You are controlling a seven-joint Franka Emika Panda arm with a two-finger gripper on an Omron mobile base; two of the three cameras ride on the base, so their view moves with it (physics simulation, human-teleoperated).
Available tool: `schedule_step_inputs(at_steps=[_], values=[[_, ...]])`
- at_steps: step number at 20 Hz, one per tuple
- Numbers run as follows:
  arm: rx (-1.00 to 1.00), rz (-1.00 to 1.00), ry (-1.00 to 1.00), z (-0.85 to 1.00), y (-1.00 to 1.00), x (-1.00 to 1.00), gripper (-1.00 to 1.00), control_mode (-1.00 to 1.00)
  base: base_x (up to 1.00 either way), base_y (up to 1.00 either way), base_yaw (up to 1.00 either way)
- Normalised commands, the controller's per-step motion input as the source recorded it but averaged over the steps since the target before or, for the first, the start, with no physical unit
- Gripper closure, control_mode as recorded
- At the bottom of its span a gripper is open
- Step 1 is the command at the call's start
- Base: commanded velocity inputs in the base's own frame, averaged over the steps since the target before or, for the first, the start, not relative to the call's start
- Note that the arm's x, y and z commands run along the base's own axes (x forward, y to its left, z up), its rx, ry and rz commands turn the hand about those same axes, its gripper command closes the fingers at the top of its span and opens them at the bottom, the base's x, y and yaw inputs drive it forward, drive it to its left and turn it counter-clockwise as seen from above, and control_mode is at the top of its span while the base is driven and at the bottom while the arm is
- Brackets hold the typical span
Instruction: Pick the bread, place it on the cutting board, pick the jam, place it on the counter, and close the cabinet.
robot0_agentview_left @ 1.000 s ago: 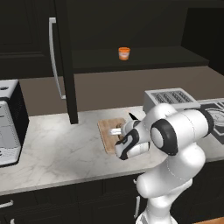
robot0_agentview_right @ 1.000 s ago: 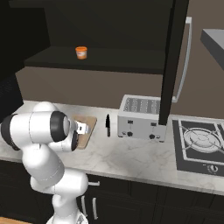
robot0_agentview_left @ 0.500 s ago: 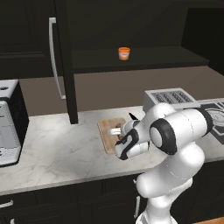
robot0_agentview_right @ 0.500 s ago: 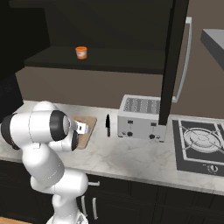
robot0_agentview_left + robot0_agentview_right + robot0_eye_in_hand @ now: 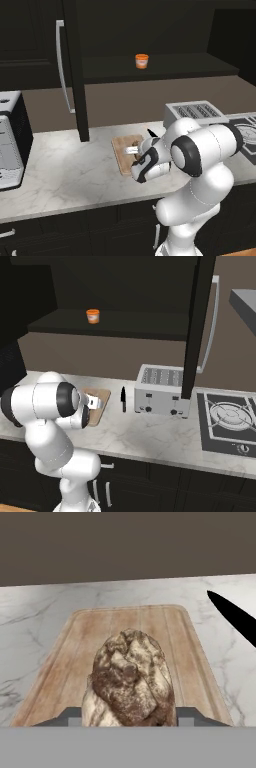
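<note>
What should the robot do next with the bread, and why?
Probably open the claw and let go. The bread sits between its tips over the middle of the cutting board, seemingly resting on it. The jam waits on the shelf of the open cabinet.

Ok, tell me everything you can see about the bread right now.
The bread is a small crusty loaf piece, dark brown and craggy on top, paler tan low on its sides. It sits over the middle of the wooden cutting board, between the fingers of the gripper, which flank its base. Whether it rests on the board can't be told. The black knife lies apart.
</note>
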Motion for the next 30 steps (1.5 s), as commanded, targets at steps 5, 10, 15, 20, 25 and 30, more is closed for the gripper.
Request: schedule_step_inputs(at_steps=[5, 10, 15, 20, 25, 30], values=[[0.00, 0.00, 0.00, 0.00, 0.00, 0.00, -1.00, -1.00, 0.00, 0.00, 0.00], [0.00, 0.00, -0.01, 0.00, 0.00, -0.05, -1.00, -1.00, 0.00, 0.00, 0.00], [0.00, 0.00, 0.00, 0.10, 0.00, -0.04, -1.00, -1.00, 0.00, 0.00, 0.00], [0.00, 0.02, -0.01, 0.25, 0.00, 0.00, -1.00, -1.00, 0.00, 0.00, 0.00], [0.00, 0.01, 0.00, 0.33, 0.00, 0.00, -1.00, -1.00, 0.00, 0.00, 0.00], [0.00, 0.01, 0.00, 0.36, 0.00, 0.00, -1.00, -1.00, 0.00, 0.00, 0.00]])
